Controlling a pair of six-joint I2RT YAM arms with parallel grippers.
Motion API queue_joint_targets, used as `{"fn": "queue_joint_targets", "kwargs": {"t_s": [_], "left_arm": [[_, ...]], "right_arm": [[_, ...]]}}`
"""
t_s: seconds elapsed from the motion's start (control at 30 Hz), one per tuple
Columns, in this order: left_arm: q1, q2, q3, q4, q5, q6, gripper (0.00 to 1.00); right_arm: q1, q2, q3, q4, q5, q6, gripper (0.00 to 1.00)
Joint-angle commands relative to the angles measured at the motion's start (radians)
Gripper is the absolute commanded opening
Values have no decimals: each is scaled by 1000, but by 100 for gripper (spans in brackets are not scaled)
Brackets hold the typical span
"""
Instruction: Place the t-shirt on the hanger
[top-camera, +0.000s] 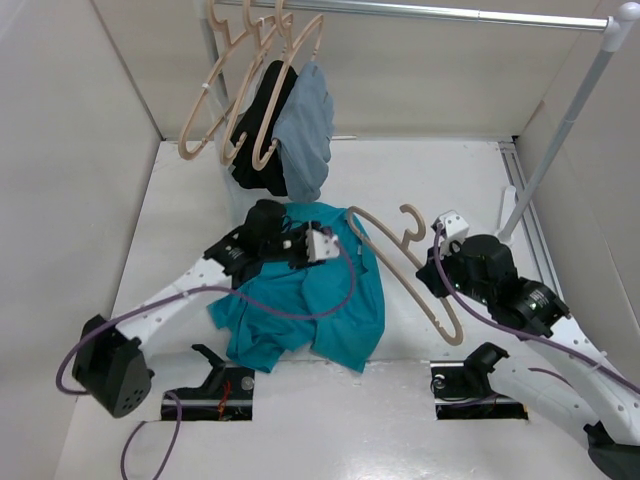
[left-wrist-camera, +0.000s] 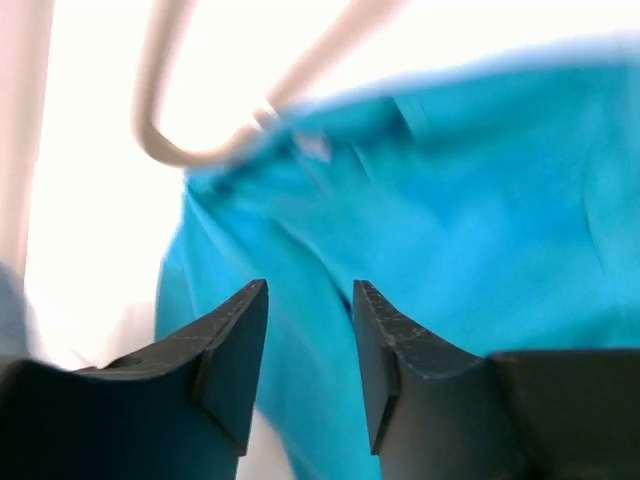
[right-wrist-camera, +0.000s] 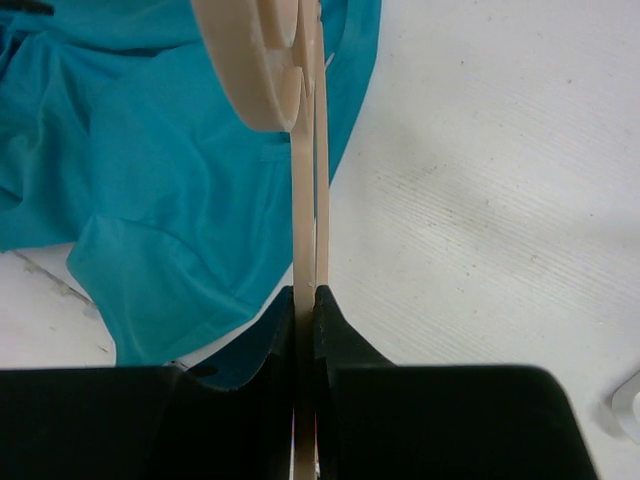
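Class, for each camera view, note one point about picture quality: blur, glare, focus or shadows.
Top external: evenly lit and sharp, with only soft shadows around the t-shirt. Left wrist: t-shirt and hanger smeared by blur, the background blown out to white, the fingers crisper. Right wrist: the hanger's near end out of focus close to the lens, the table grain sharp.
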Motion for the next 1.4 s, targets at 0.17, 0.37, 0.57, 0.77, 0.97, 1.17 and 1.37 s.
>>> {"fn": "queue_joint_targets", "kwargs": {"t_s": [0.17, 0.37, 0.57, 0.77, 0.97, 1.17, 1.37], "left_arm": [[-148, 350, 249, 270, -246, -652, 34], [-128, 551, 391, 219, -383, -819, 41], [-110, 752, 584, 107, -493, -856, 34], [-101, 860, 666, 107, -660, -821, 32], [-79, 883, 664, 116, -671, -781, 13], [-61, 904, 663, 128, -615, -730, 23], [-39, 941, 707, 170, -561, -730, 27]], "right_arm": [[-13, 41, 6, 83, 101, 47, 0], [-23, 41, 17, 53, 115, 47, 0], [-23, 41, -5, 101, 57, 15, 0], [-23, 41, 4, 110, 48, -16, 0], [-23, 50, 4, 119, 48, -36, 0], [-23, 50, 4, 152, 37, -45, 0], [-23, 61, 4, 152, 28, -54, 0]]}}
